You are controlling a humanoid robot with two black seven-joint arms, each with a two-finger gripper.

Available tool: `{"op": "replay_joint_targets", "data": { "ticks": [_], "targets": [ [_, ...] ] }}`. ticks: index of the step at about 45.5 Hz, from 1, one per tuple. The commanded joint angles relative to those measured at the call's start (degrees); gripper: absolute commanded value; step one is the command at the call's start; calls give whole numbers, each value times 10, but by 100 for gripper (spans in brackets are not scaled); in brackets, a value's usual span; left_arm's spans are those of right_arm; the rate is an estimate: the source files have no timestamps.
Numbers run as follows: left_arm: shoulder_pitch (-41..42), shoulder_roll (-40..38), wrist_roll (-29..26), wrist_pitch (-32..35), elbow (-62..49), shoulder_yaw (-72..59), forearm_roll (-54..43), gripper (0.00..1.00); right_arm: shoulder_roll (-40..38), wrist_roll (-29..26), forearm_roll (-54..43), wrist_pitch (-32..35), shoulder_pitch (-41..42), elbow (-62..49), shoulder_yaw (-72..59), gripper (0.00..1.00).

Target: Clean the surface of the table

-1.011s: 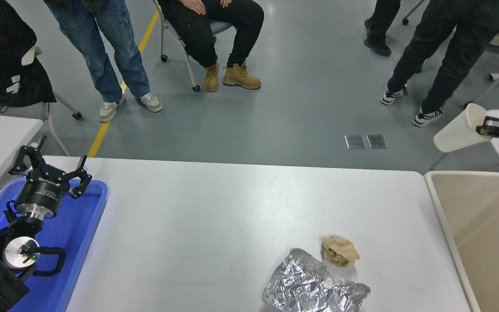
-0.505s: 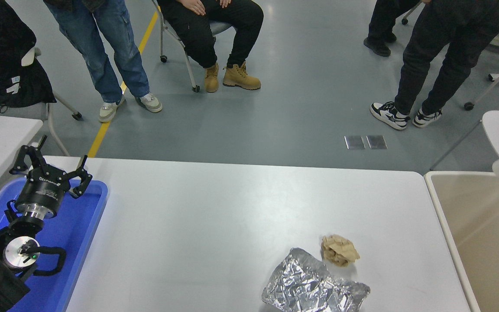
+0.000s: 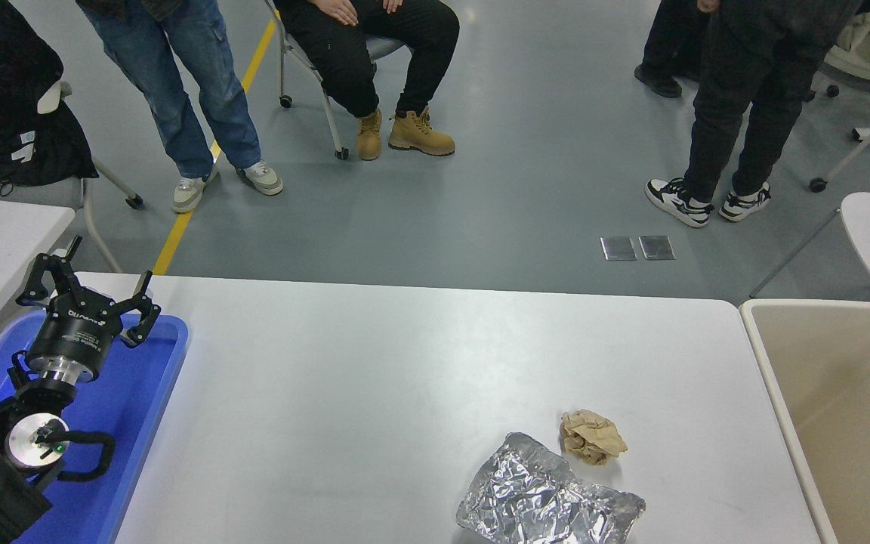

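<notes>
Parked at the lower left, the left hand hangs over a blue tray with its fingers spread wide and nothing between them. No right hand shows anywhere in the head view. Beside the tray spreads the table surface, wide, white and glossy, filling the middle of the view. Toward its near right part lies a crumpled sheet of foil, with a wad of brown paper just beside it. A beige bin stands against the surface's right edge.

white table surface, silver foil, tan paper wad, blue tray
</notes>
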Motion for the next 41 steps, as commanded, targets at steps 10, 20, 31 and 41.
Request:
{"op": "replay_joint_targets", "data": {
  "ticks": [10,20,31,41],
  "targets": [
    [0,0,0,0,0,0,0,100,83,-61,43,-46,-43,-2,9,0],
    [0,0,0,0,0,0,0,100,117,-61,47,-58,-55,-1,22,0],
    [0,0,0,0,0,0,0,100,119,-61,48,-61,-54,1,23,0],
    [0,0,0,0,0,0,0,100,120,-61,48,-62,-48,2,23,0]
  ]
}}
